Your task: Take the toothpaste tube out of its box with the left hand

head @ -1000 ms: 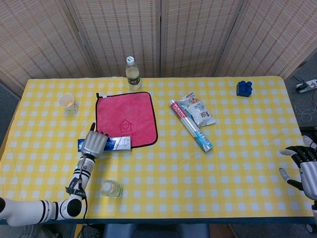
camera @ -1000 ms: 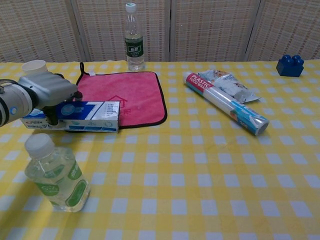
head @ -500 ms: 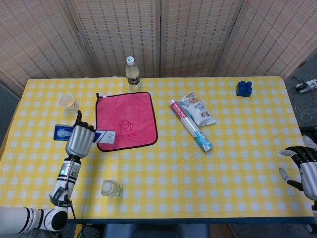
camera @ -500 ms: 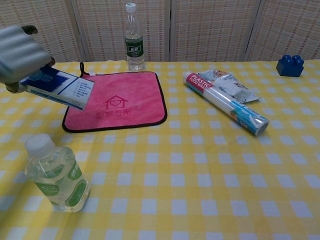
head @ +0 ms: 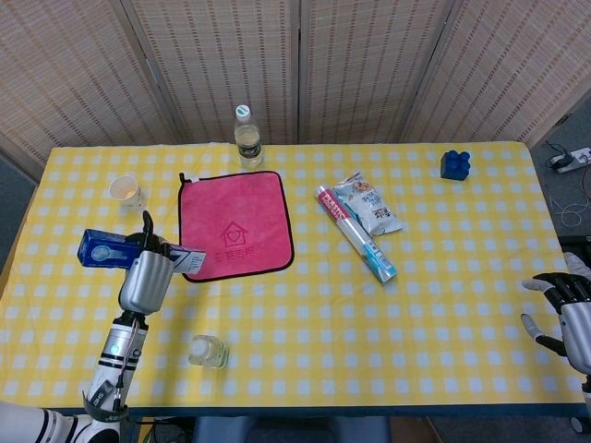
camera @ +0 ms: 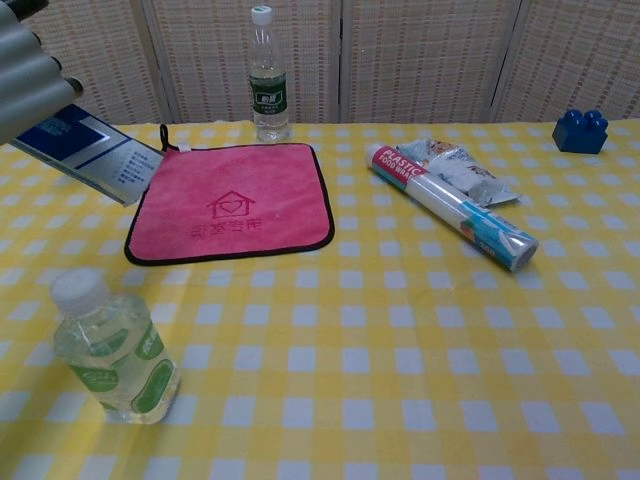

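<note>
yellow checked table (head: 369,314), left hand (head: 145,275) fingers wrapped round toothpaste box (head: 129,251) lifted left of pink cloth (head: 235,224), right hand (head: 571,314) fingers spread, far right of cloth

It looked like a staged test room: woven folding screens (head: 369,65) stood behind a checked-cloth bench (head: 369,332).

Bright, even light; sharp frames, soft shadows.
</note>
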Tool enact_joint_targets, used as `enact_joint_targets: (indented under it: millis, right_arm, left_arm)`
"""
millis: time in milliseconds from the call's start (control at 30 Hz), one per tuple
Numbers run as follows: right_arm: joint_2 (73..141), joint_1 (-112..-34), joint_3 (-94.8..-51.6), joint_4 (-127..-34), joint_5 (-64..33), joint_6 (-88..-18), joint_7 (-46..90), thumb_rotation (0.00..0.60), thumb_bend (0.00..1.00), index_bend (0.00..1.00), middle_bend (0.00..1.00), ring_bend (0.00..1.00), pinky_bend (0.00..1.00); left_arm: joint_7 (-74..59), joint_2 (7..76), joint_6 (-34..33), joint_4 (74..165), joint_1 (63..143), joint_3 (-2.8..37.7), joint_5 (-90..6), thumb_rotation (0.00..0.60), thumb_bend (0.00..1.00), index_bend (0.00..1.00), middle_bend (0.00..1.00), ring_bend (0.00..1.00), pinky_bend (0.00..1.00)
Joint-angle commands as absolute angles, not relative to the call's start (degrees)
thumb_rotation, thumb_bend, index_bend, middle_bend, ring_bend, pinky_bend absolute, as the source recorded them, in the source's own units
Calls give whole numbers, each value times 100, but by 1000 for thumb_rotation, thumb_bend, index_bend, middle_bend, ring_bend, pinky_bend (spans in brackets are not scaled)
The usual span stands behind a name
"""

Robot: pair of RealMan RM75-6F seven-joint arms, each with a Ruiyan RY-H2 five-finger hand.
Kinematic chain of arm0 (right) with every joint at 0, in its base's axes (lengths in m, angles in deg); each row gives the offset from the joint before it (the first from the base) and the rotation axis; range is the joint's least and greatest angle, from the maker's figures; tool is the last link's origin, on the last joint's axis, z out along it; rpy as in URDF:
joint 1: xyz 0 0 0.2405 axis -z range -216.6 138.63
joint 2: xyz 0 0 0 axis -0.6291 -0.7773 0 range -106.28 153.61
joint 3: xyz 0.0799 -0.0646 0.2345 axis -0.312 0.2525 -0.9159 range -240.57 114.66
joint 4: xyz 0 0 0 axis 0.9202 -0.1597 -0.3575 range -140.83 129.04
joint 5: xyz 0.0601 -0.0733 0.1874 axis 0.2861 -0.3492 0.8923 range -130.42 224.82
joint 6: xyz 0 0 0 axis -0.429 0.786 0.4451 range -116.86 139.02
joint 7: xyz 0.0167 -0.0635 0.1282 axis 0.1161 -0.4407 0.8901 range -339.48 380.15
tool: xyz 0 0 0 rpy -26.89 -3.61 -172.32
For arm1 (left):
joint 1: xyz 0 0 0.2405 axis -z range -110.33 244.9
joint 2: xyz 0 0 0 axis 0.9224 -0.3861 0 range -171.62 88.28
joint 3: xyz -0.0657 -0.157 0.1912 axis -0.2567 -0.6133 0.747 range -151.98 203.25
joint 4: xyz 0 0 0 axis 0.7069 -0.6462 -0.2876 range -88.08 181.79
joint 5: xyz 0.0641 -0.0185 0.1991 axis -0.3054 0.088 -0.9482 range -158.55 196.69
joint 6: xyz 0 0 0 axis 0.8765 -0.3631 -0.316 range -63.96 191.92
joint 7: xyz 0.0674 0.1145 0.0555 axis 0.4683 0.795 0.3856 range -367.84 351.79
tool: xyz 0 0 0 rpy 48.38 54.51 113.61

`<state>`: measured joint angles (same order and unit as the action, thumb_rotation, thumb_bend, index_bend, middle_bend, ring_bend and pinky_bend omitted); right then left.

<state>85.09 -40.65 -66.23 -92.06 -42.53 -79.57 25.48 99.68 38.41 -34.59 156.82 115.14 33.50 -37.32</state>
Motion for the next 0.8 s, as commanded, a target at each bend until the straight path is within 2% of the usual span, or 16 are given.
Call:
enact_joint_targets:
  millis: [33, 300, 467, 800]
  right_arm:
    - [8505, -4056, -6624, -9205, -4249, -7966, 2554, 600, 254, 343, 307, 223, 207]
    - [8536, -4049, -6618, -9148, -4256, -7965, 2609, 600, 255, 343, 307, 223, 207]
    - [8535, -4035, -6617, -9123, -4247, -7975, 2643, 600, 256, 343, 307, 223, 207]
    - [8546, -4026, -6620, -9100, -4240, -7976, 2666, 600, 256, 343, 307, 235, 207]
  left_arm:
    - [10454, 3922, -3632, 15717, 11472, 3496, -4013, 600, 310, 384, 544, 414, 64]
    - [10871, 4069, -3634, 15770, 11337, 3488, -4230, 600, 311, 322, 509, 413, 62]
    - [10953, 4088, -3588, 15815, 11270, 3432, -4285, 600, 311, 232, 454, 412, 61]
    - [10968, 4052, -3498, 15862, 11135, 3296, -4379, 600, 311, 208, 402, 370, 60]
